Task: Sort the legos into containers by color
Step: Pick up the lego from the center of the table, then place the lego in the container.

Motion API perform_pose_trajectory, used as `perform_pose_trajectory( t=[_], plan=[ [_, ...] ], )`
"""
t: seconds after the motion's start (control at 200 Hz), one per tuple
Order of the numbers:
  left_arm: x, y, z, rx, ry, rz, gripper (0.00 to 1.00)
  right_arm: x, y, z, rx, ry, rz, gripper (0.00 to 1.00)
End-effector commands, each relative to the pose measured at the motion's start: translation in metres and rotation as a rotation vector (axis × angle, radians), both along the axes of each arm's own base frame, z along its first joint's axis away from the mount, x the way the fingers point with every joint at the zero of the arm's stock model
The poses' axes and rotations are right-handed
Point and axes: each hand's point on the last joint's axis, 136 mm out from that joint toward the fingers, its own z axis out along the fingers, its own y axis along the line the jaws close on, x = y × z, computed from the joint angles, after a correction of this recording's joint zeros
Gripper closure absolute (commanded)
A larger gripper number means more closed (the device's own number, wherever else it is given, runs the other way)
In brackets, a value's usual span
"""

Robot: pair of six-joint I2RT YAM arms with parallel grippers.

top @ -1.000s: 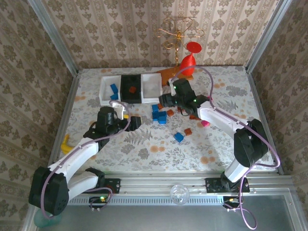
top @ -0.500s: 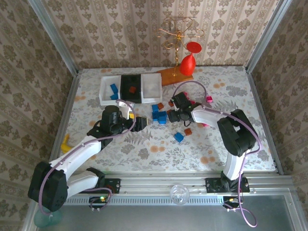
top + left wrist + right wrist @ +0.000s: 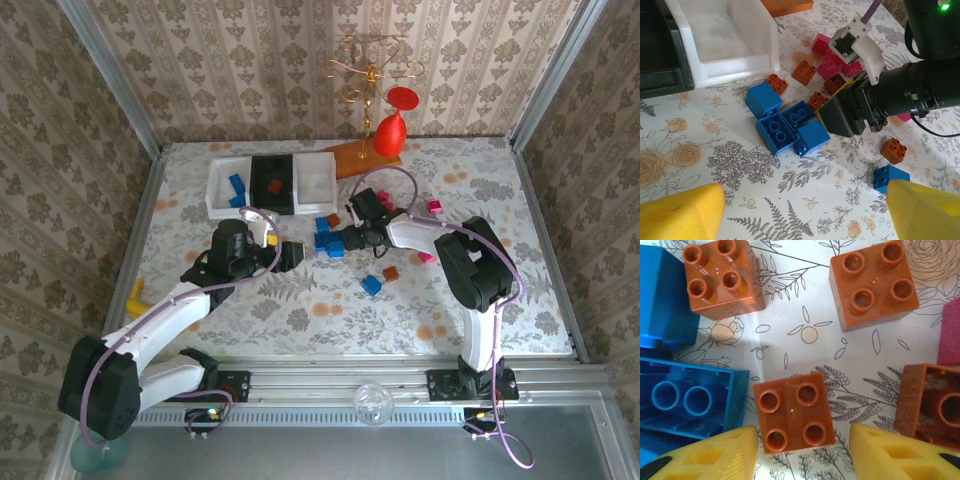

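Most of the sorting was left to do. Nearest the arm bases lay a loose blue brick with a brown-orange brick just beside it and a magenta brick a little further off; beyond them sat a huddle of blue bricks with brown-orange and magenta ones scattered close by; one more magenta brick lay apart, further back. At the far side the three bins stood in a row, touching: the left white bin held a few blue bricks, the black bin held one brown-orange brick, and the right white bin looked bare, so by my reckoning no magenta had gone in.

The left gripper hovered short of the blue huddle, its yellow fingers spread wide and holding nothing. The right gripper was down among the pile, jaws spread and straddling a studs-up brown-orange brick; one yellow pad sat just beside the brick's edge and an upturned blue brick, the other stood clear; nothing was pinched; whether the near pad touched, I could not tell.
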Motion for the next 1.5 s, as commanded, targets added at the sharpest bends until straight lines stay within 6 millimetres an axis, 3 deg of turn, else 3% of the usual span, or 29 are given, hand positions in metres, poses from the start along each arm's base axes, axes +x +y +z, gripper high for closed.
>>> perform_pose_trajectory(
  t=[0.0, 0.26, 0.38, 0.475, 0.575, 0.625, 0.745, 0.92, 1.195, 1.355, 1.495],
  plan=[
    [0.001, 0.0, 0.006, 0.014, -0.023, -0.005, 0.15, 0.008, 0.008, -0.001, 0.008, -0.01, 0.019, 0.48],
    [0.001, 0.0, 0.004, 0.018, -0.02, -0.002, 0.15, 0.019, 0.008, -0.006, -0.001, -0.02, 0.039, 0.52],
    [0.002, 0.001, 0.002, 0.023, -0.019, 0.002, 0.15, 0.019, 0.008, -0.007, -0.005, -0.015, 0.046, 0.59],
    [0.003, 0.004, 0.001, 0.03, -0.02, 0.018, 0.15, 0.015, 0.008, 0.006, 0.014, -0.032, 0.044, 0.66],
    [0.008, 0.015, -0.001, 0.056, -0.027, 0.083, 0.15, 0.01, 0.012, 0.038, 0.094, -0.082, 0.041, 0.68],
    [0.011, 0.025, 0.0, 0.063, -0.034, 0.134, 0.14, 0.008, 0.021, 0.06, 0.182, -0.122, 0.045, 0.68],
    [0.024, 0.055, 0.006, 0.013, -0.038, 0.273, 0.13, 0.004, 0.066, 0.109, 0.446, -0.195, 0.117, 0.68],
    [0.043, 0.086, 0.024, -0.117, -0.031, 0.374, 0.12, 0.022, 0.113, 0.142, 0.526, -0.286, 0.173, 0.68],
    [0.06, 0.103, 0.043, -0.136, -0.024, 0.394, 0.12, 0.077, 0.173, 0.151, 0.623, -0.336, 0.156, 0.68],
    [0.057, 0.096, 0.051, -0.169, -0.028, 0.362, 0.12, 0.114, 0.194, 0.134, 0.615, -0.356, 0.12, 0.68],
    [0.051, 0.093, 0.046, -0.168, -0.001, 0.337, 0.12, 0.141, 0.209, 0.125, 0.598, -0.363, 0.116, 0.64]
  ],
)
